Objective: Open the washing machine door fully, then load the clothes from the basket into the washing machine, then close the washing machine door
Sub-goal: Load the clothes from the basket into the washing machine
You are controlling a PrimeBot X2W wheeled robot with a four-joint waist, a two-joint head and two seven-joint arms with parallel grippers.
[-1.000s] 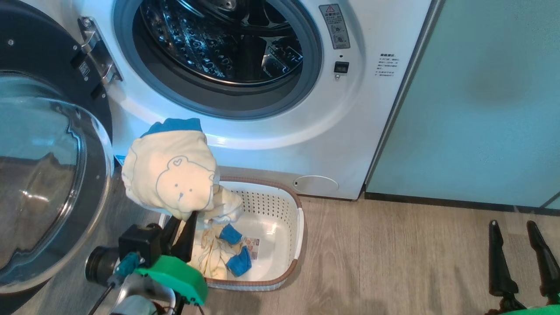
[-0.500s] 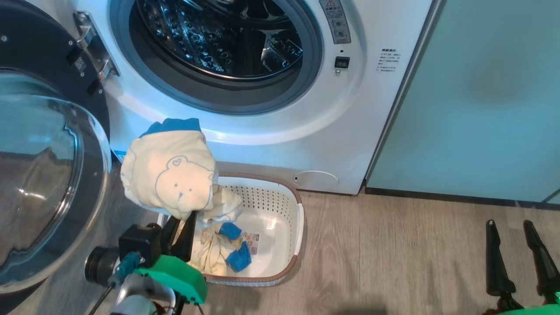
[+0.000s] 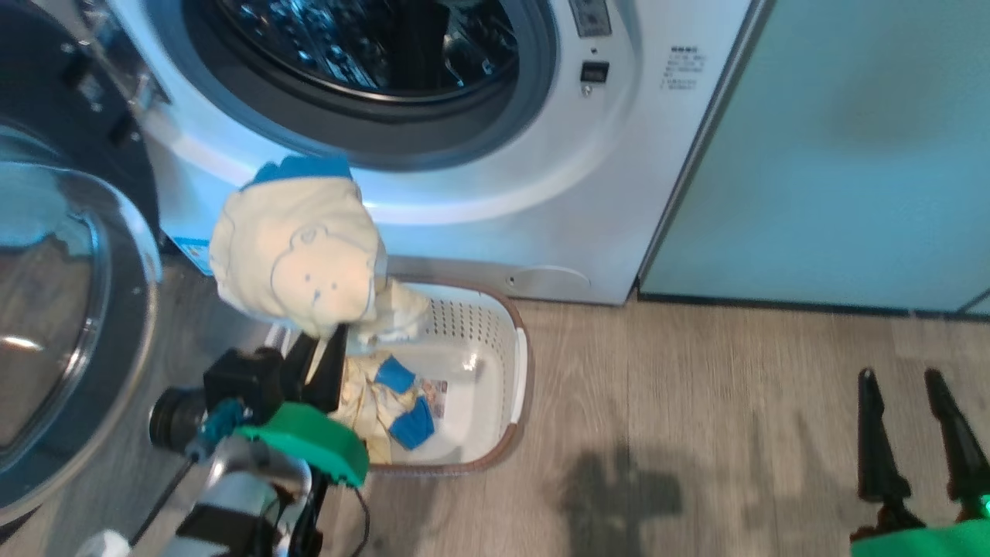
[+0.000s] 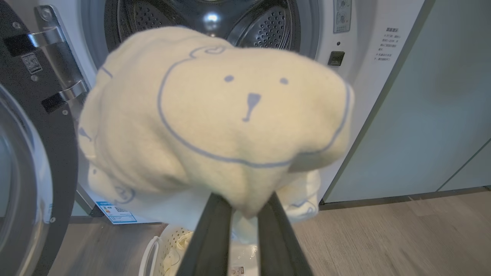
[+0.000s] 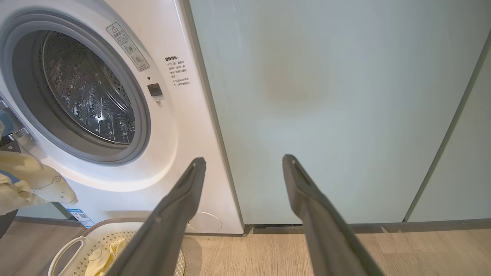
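At the far left the door [image 3: 69, 309] of the washing machine [image 3: 541, 209] stands swung wide, its glass bowl bulging toward the robot. The opening step looks done, and loading is the step in hand. Just right of the door, the left end effector [image 3: 329, 348] is pinched narrow on a pale yellow garment [image 3: 298, 255] with a bear face and a blue edge. The cloth balloons over the fingertips and hangs in the air above the far-left corner of the basket [image 3: 524, 363], below and left of the drum [image 3: 363, 46] mouth. More clothes [image 3: 379, 394], yellow and blue, lie in the basket, which sits on the floor [image 3: 696, 433] against the machine's front.

To do this well, the arm probably needs to lift the bundle above the lower lip of the grey gasket [image 3: 402, 151] and swing it right, clear of the hinge [image 4: 61, 92]. It should carry the bundle deep into the drum before letting go, so no fold drapes over the gasket where the door would later catch it. A tail of cloth hanging below the grip may snag the basket rim.

Further right stands a pale green cabinet [image 3: 835, 155]. At the lower right the right end effector [image 3: 899, 379] hovers with fingers wide apart, holding nothing, well apart from the basket.
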